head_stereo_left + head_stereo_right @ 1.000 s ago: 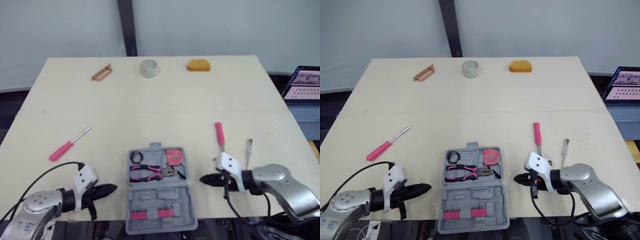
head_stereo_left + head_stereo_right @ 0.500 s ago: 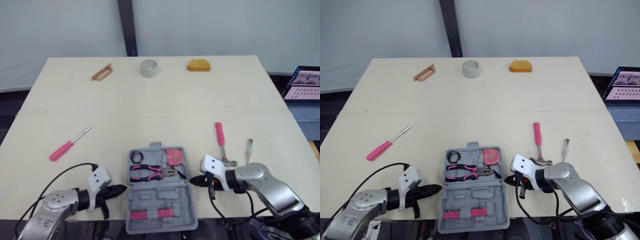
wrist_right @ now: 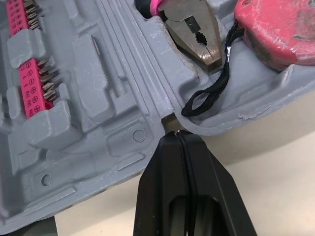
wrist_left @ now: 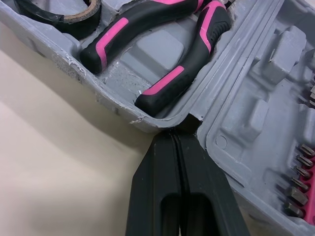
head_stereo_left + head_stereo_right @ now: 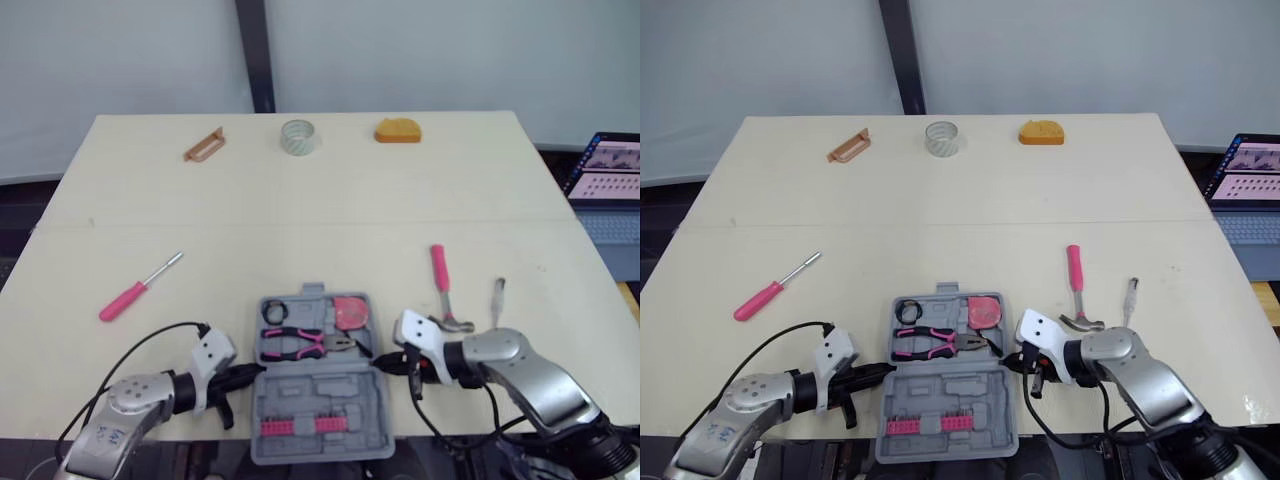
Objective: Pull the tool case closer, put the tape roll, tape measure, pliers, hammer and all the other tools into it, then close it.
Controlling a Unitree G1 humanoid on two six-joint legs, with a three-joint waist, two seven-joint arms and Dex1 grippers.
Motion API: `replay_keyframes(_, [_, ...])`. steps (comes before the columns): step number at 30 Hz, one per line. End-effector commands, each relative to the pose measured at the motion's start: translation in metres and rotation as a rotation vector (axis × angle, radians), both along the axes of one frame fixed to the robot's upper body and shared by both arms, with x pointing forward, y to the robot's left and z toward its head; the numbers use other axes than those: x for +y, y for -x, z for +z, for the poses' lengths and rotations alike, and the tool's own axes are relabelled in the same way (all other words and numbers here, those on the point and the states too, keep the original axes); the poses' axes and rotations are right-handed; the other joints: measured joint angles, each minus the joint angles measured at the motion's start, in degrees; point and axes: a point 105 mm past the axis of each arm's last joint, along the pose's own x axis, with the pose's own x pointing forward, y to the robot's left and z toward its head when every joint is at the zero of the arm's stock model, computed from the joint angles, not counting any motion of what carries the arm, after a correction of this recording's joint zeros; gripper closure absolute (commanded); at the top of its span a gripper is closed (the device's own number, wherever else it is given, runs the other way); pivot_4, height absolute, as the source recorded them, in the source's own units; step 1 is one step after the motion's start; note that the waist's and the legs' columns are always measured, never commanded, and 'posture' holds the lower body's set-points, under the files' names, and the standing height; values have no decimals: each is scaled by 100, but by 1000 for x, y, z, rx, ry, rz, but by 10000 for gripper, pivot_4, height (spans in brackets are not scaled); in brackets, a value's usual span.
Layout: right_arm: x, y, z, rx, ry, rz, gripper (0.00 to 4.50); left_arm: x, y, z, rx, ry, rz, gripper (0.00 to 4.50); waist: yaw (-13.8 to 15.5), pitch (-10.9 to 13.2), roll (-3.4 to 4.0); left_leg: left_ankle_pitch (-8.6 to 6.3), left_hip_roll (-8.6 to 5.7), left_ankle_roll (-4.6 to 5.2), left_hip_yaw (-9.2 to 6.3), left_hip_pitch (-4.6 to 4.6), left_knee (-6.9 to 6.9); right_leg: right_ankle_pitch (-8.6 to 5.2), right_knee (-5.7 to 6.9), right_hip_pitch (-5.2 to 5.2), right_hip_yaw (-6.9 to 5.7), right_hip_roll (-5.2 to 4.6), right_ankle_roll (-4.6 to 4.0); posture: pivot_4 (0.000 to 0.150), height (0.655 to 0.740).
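The grey tool case (image 5: 318, 390) lies open at the table's near edge, holding pink-handled pliers (image 5: 305, 345), a pink tape measure (image 5: 349, 312), a small black roll (image 5: 273, 314) and a strip of bits (image 5: 312, 427). My left gripper (image 5: 250, 374) is shut, its tips pressed against the case's left side at the hinge line (image 4: 171, 132). My right gripper (image 5: 382, 361) is shut too, tips against the right side at the hinge (image 3: 176, 132). On the table lie a pink hammer (image 5: 443, 283), a pink screwdriver (image 5: 138, 288), a clear tape roll (image 5: 298, 136) and an orange sponge-like block (image 5: 397, 130).
A thin metal tool (image 5: 497, 294) rests right of the hammer. A copper-coloured handle piece (image 5: 203, 146) sits at the far left of the table. A laptop (image 5: 605, 170) stands off the table's right edge. The case overhangs the near table edge slightly.
Both grippers have moved inward from either side; their shut tips now touch the case's sides at the hinge. The case and loose tools have not moved.
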Motion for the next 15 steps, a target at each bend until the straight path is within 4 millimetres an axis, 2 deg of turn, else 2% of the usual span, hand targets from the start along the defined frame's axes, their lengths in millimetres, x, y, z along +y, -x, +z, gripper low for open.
replay_keyframes(1, [15,2,8,-23,-46,42,45000,-8,-4,2,-20,24,-9,44891,0,0,0,0,0,0,0,0,0,0,0,0,0,0,0,1500,7400])
replay_keyframes(15, [19,-17,13,-77,-66,-16,45000,-7,-28,12,-94,40,18,44891,-2,0,0,0,-1,0,-1,0,8,0,9,0,0,0,0,1500,7400])
